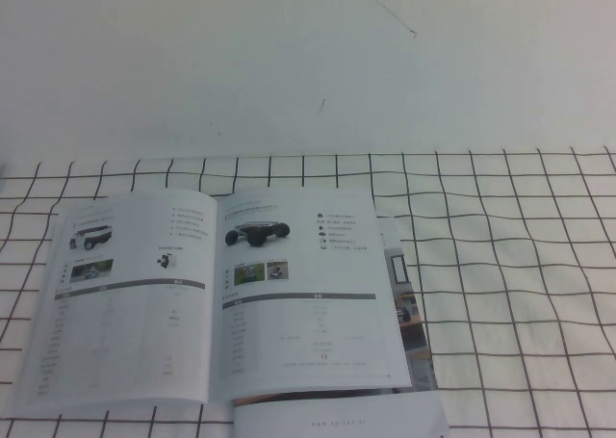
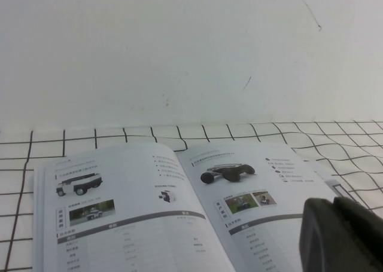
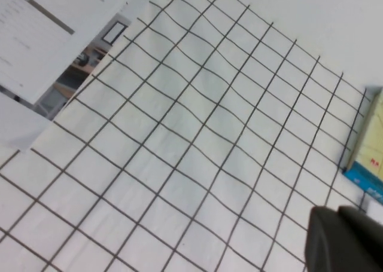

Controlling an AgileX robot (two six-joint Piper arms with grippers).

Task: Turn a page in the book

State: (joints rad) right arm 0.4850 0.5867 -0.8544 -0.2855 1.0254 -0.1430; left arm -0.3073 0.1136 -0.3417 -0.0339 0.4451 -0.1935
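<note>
The book (image 1: 144, 294) lies open and flat on the checked cloth, left of centre. Its right-hand page (image 1: 308, 303) shows a dark wheeled vehicle, an icon list, a grey band and a faint table. The book also shows in the left wrist view (image 2: 137, 212), and its corner shows in the right wrist view (image 3: 36, 33). My left gripper (image 2: 333, 203) is held high in front of the book, pointing nearly level towards it, its dark fingers together and holding nothing. My right gripper (image 3: 336, 212) is over bare cloth to the book's right, fingers together and empty. Neither gripper shows in the high view.
A black-gridded white cloth (image 1: 510, 265) covers the table in front of a white wall (image 1: 289, 53). A further leaf with photos (image 1: 404, 298) sticks out beyond the page's right edge. A white sheet (image 1: 337, 419) lies at the front. A yellow and blue box (image 3: 371, 146) stands to the right.
</note>
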